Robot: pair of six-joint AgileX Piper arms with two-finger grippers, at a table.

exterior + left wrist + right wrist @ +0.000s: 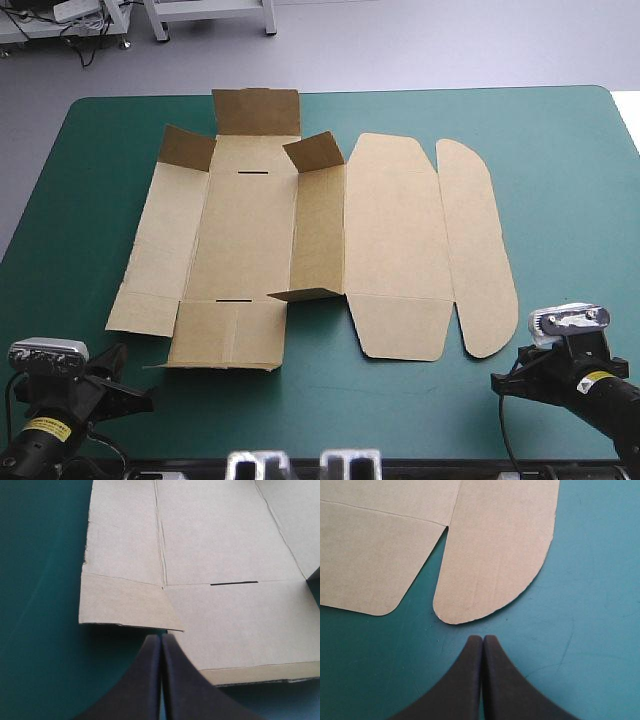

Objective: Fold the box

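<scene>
The brown box lies mostly flat in the middle of the teal-green table, a cut sheet with its lid panel and rounded tuck flap spread to the right. Small flaps at its far end and one inner wall stand partly raised. My left gripper rests near the front left corner, shut; its tips sit just short of the box's near edge. My right gripper is shut at the front right, its tips just short of the rounded flap end.
Bare teal-green cover surrounds the sheet on all sides, widest to the right and along the front edge. Beyond the table's far edge the grey floor shows.
</scene>
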